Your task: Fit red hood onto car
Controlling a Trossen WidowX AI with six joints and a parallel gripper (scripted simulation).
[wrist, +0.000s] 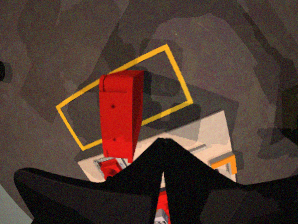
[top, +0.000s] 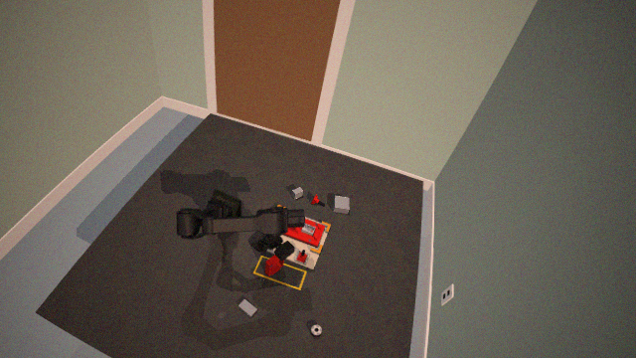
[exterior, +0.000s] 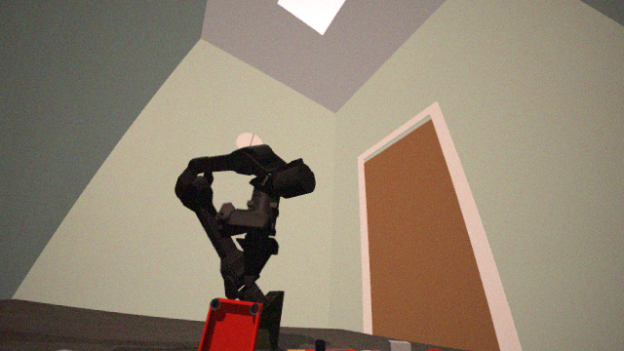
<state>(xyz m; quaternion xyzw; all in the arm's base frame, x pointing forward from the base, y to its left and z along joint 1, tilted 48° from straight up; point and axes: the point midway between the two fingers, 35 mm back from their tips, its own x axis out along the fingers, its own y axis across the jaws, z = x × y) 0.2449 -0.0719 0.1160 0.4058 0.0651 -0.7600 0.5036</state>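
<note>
A plain room — pale green walls, brown door (top: 275, 65) (exterior: 419, 234), wall socket (top: 447, 294).

From here, the upright red hood (top: 273, 266) (exterior: 231, 324) (wrist: 117, 115) blocks a low pass over the yellow outline (top: 302, 279) (wrist: 181, 75). On the pale board (top: 287, 261) (wrist: 210, 132), a black peg on a red block (top: 302, 257) stands in the way of a low sideways sweep. There's open room between the white ring (top: 312, 329) and the grey block (top: 247, 307).
</note>
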